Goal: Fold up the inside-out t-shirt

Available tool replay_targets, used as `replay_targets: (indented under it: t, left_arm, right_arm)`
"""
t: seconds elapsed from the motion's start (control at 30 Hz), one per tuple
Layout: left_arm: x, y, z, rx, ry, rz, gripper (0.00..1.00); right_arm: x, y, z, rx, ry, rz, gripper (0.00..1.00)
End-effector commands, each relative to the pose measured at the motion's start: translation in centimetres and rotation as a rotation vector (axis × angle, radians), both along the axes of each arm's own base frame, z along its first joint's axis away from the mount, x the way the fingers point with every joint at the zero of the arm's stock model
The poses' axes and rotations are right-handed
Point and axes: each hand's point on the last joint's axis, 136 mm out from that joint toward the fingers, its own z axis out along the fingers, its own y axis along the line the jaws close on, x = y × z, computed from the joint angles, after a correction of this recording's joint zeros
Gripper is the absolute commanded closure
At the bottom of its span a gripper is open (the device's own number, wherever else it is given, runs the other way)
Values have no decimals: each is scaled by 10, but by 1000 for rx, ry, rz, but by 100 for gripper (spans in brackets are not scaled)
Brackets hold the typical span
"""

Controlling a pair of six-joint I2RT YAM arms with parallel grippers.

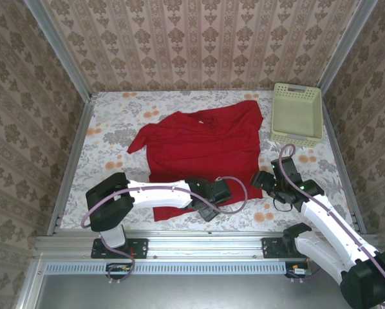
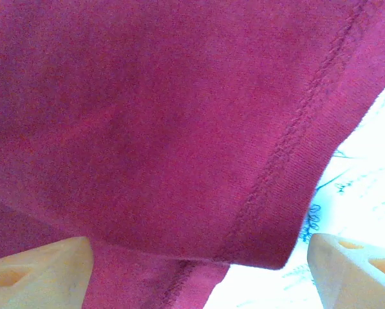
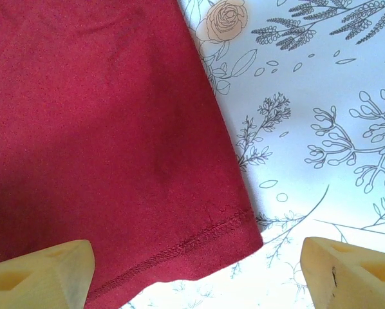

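The red inside-out t-shirt [image 1: 199, 138] lies spread flat in the middle of the flower-patterned desk [image 1: 109, 138], collar toward the far wall and one sleeve out to the left. A pale basket [image 1: 295, 137] stands in the far right corner, just beside the shirt's right shoulder. The left claw [image 2: 199, 267] hangs over the near hem with its fingers [image 2: 47, 273] spread wide and the stitched edge between them. The right claw [image 3: 196, 270] is also spread, above the shirt's near right corner, where red cloth meets bare desk.
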Motion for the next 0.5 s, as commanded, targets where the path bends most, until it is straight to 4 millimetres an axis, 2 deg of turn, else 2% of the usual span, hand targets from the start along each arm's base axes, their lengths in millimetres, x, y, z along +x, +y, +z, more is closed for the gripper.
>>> replay_targets:
  t: [0.0, 0.1, 0.47]
  left_arm:
    - [7, 6, 1, 68, -56, -5, 13]
    - [14, 8, -1, 89, -90, 14, 18]
    - [23, -1, 22, 13, -145, 16, 56]
  right_arm:
    - [-7, 3, -3, 17, 32, -2, 15]
    - [-8, 4, -4, 17, 34, 2, 15]
    - [-14, 12, -12, -20, 48, 38, 15]
